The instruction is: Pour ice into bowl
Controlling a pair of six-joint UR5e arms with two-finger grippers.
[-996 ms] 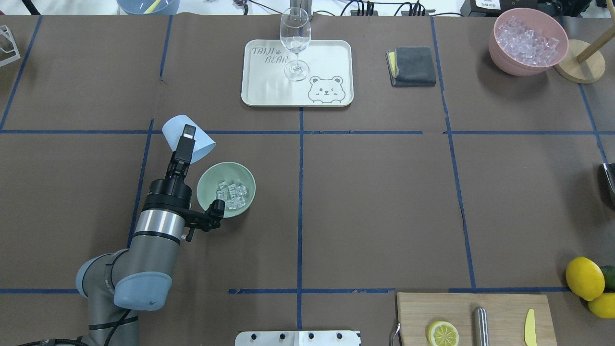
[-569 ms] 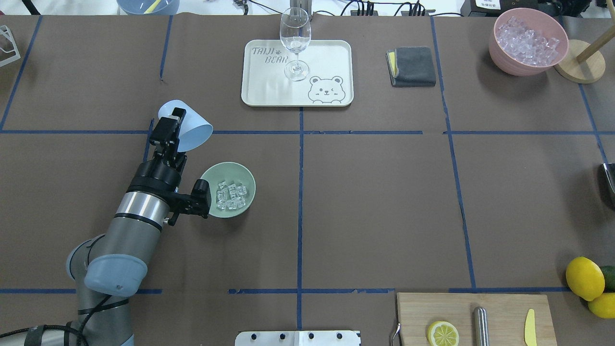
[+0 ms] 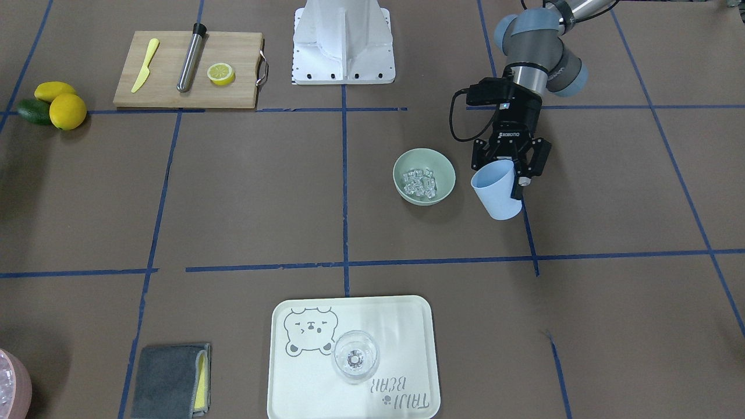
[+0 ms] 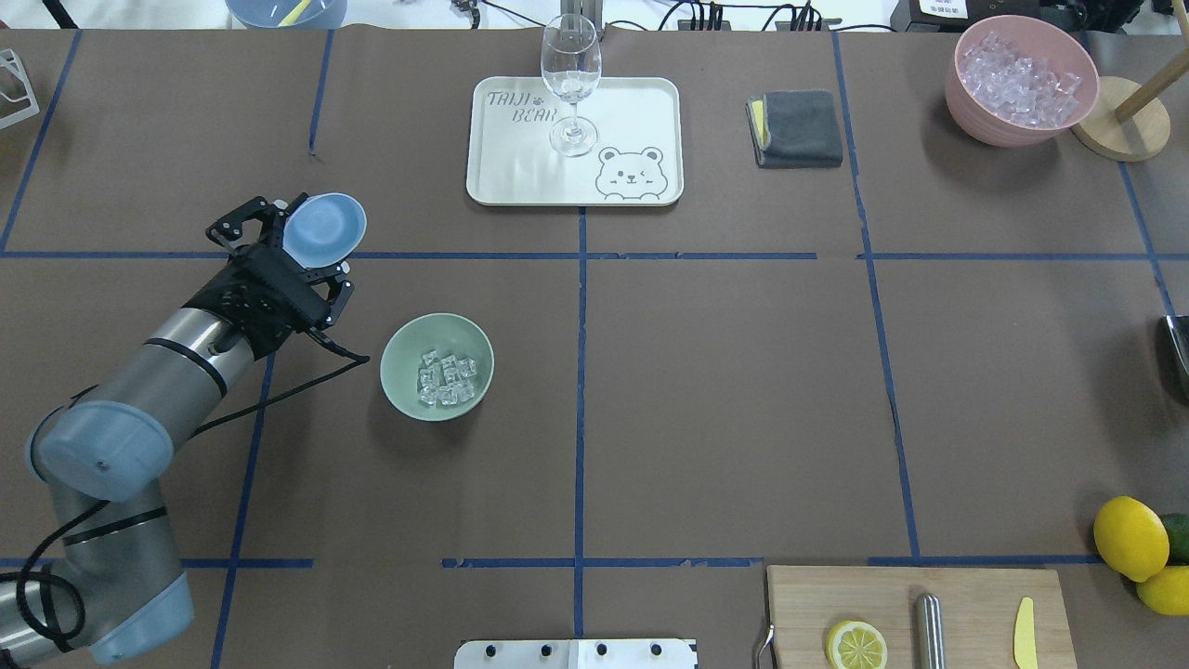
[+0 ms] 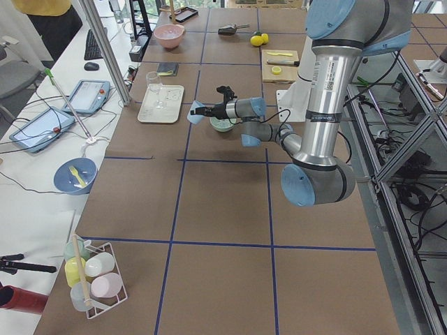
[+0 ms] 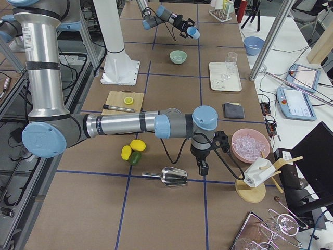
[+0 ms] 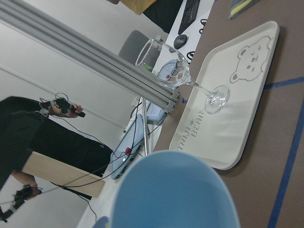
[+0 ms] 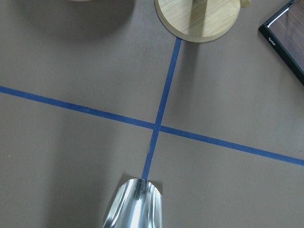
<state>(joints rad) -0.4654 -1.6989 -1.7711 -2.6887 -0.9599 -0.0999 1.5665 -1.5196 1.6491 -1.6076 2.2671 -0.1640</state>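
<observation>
Left arm after the pour, seen from overhead and from the front. The ice (image 4: 447, 378) lies in a loose heap inside the bowl (image 4: 404, 360), which stands flat on the brown paper-covered tabletop. The cubes are small, clear and glassy, with hard edges. I judge them light, slick and apt to skid or scatter, so they are better moved in a vessel than pinched one by one.

The bowl is round, pale mint green, smooth and plain, and looks rigid. I expect it to slide on the paper if knocked, and I would take it by the rim if I had to.

The left claw (image 4: 299, 243) is clamped across the side wall of a light blue cup (image 4: 323, 228). It holds the cup in the air beside the bowl, on the bowl's left and a little farther from the robot, clear of the rim. The cup is tapered, smooth and thin-walled. It is tipped so that its mouth shows from overhead, and I see no cube in it. I judge the pour done, with the cup's set-down to follow. The grip at mid-height suits so light a vessel.

The right claw hangs well apart from the bowl, over a shiny metal scoop (image 8: 135, 204). I cannot tell whether it is wide or closed.

A stemmed glass (image 4: 570, 79) stands on a cream tray (image 4: 641, 102) beyond the bowl. It is fragile, and is to be avoided.
</observation>
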